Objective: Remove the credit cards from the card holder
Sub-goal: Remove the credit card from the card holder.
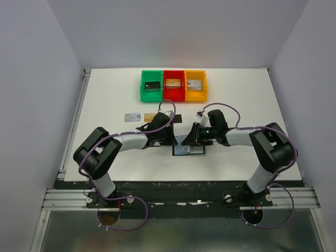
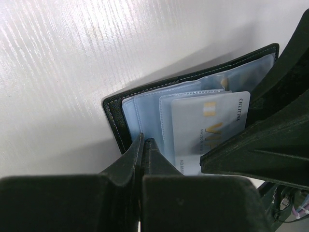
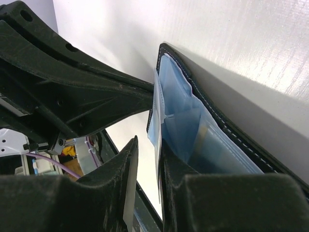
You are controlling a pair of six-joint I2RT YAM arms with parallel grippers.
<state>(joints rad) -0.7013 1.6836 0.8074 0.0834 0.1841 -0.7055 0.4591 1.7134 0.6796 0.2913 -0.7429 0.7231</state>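
The card holder, a black bifold wallet with blue-grey lining, lies open between my two grippers. In the left wrist view a pale silver-grey credit card with gold lettering sticks out of a slot. My left gripper is shut, its tips resting on the wallet's left edge. My right gripper is slightly open, and the card's thin edge stands between its fingers against the wallet lining. A silver-grey card, a tan-gold card and a black card lie on the table behind the left arm.
A green bin, a red bin and a yellow bin stand in a row at the back, each with cards inside. The table's near edge runs well in front of the wallet.
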